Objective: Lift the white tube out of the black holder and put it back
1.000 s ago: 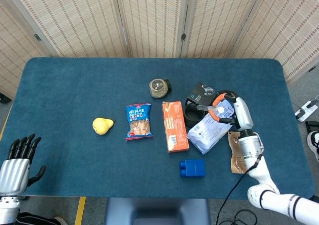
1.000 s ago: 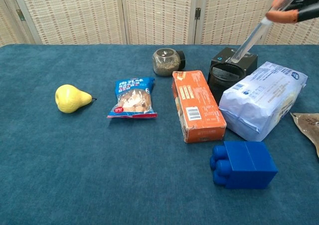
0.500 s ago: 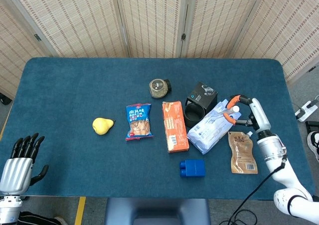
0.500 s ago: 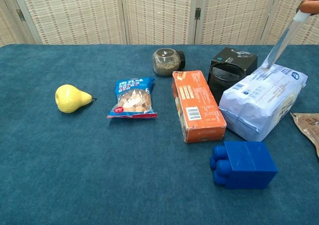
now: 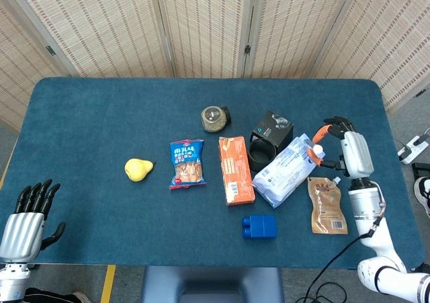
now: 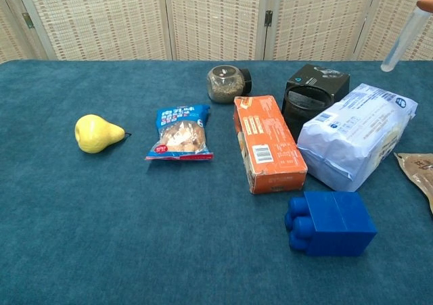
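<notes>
The black holder (image 5: 259,152) (image 6: 309,104) stands near mid-table, its round mouth empty. My right hand (image 5: 347,150) is to the holder's right, above the table, and pinches the white tube (image 5: 318,149) (image 6: 404,38) with orange-tipped fingers. In the chest view the tube hangs tilted in the air at the top right, its lower end clear of the holder and above the white bag. My left hand (image 5: 27,219) is at the near left corner, off the table, fingers spread and holding nothing.
A white bag (image 5: 283,172) leans against the holder's right side, an orange box (image 5: 235,169) lies to its left. A blue block (image 5: 259,226), brown pouch (image 5: 328,205), glass jar (image 5: 213,118), blue snack bag (image 5: 187,163) and yellow pear (image 5: 137,169) lie about.
My right hand has carried the tube up out of the holder and off to the right, over the white bag. The left hand has barely shifted.
</notes>
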Robot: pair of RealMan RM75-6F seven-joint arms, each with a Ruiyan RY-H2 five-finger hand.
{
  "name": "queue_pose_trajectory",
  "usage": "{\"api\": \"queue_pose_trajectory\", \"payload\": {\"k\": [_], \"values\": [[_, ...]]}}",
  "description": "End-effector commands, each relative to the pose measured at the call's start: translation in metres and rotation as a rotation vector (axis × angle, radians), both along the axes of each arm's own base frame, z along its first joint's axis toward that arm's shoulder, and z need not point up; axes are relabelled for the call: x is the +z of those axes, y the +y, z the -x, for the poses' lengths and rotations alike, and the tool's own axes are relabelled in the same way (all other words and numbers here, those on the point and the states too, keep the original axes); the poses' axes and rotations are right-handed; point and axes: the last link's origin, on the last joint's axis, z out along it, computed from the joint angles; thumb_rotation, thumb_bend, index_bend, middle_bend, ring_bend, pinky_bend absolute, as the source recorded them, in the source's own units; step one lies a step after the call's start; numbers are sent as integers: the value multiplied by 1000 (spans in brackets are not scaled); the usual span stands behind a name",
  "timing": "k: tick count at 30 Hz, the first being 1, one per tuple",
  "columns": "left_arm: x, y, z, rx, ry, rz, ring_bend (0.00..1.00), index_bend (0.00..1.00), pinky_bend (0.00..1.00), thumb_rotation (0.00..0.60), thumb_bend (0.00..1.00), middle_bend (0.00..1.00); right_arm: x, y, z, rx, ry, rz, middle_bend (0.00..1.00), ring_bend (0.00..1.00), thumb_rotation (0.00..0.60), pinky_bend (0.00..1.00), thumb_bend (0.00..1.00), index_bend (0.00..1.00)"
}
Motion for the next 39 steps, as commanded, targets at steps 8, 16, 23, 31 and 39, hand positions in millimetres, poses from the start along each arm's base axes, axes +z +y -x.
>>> {"api": "queue_pose_trajectory", "payload": {"k": [8, 16, 23, 31, 39], "values": [[0, 0, 1, 3, 1, 0, 34, 124, 79, 600, 349, 79, 4, 10, -8, -96, -546, -316, 477, 220, 600, 137, 435, 698], [-1, 1, -1, -3, 1, 3, 34, 124, 78, 600, 349, 79, 9, 0, 8, -58, -147, -156, 467, 221, 600, 137, 435, 698], [1, 1, -1, -1, 2, 0, 34, 124, 79, 600, 350, 79, 5, -4, 7, -17, 164, 62, 464, 220, 600, 137, 435, 698], [0, 1, -2, -4, 1, 3, 34, 125, 79, 600, 349, 78, -4, 5, 1, -49, -116, -90, 464, 221, 600, 137, 435, 698], [1, 0, -1, -2, 1, -2, 34, 124, 78, 600, 349, 78, -1, 11, -9, -84, -465, -250, 466, 221, 600, 137, 435, 698]]}}
